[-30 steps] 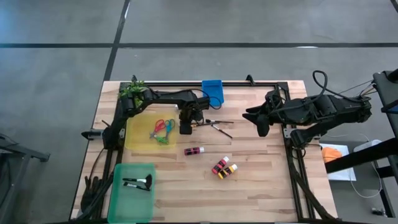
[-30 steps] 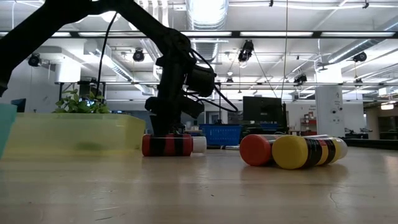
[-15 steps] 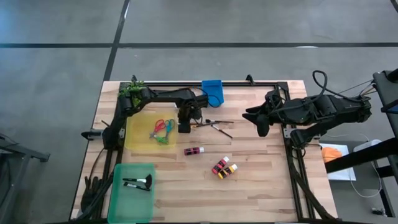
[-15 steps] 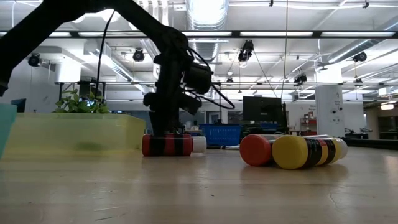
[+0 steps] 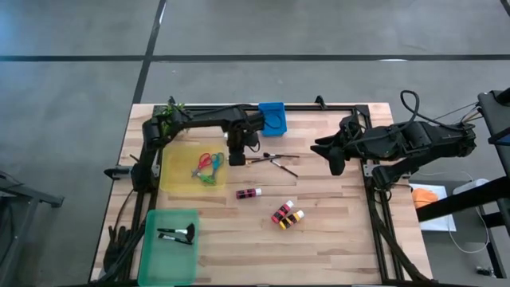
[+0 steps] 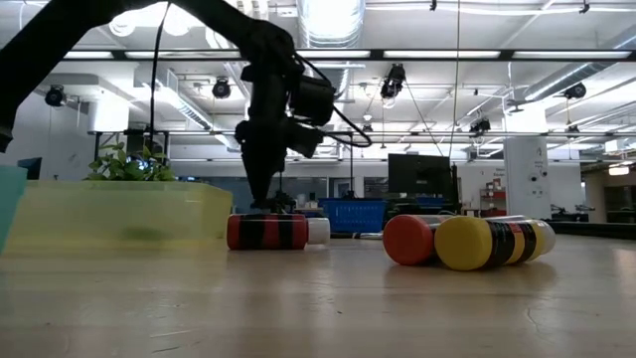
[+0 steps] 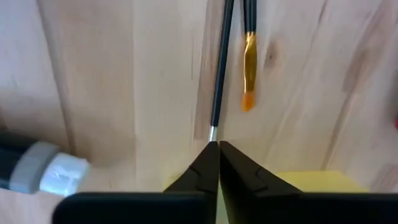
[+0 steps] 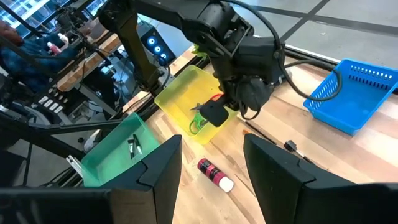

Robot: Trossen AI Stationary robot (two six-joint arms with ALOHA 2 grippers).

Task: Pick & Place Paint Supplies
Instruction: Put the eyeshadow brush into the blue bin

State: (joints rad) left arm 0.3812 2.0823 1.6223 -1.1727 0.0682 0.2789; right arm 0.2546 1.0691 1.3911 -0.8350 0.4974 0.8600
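Note:
My left gripper (image 5: 237,159) hangs over the table between the yellow tray (image 5: 171,179) and two thin dark paintbrushes (image 5: 275,161), shut on nothing above one brush (image 7: 219,74). The second brush, with an orange tip (image 7: 248,68), lies beside the first on the wood. A red-and-black paint bottle (image 5: 249,193) lies on its side, and two more bottles (image 5: 287,215) lie side by side nearer the table's near edge. Scissors with red, green and blue handles (image 5: 207,167) lie in the yellow tray. My right gripper (image 5: 331,159) waits open at the table's right. My left gripper hovers over the thin dark brush at its silver-tipped end (image 7: 213,132) with nothing between its two shut fingertips, coming from above and pointing down. The brush runs straight away from the fingers along the wood.
A green bin (image 5: 151,251) at the near left corner holds brushes. A blue basket (image 5: 273,118) stands at the far edge, and a small potted plant (image 5: 169,115) sits at the far left corner. Bare wood lies between the bottles and the right arm.
My left gripper has risen and drawn a little toward the table's far edge, staying over the brush's end. The bottles, the scissors and my right arm have kept still.

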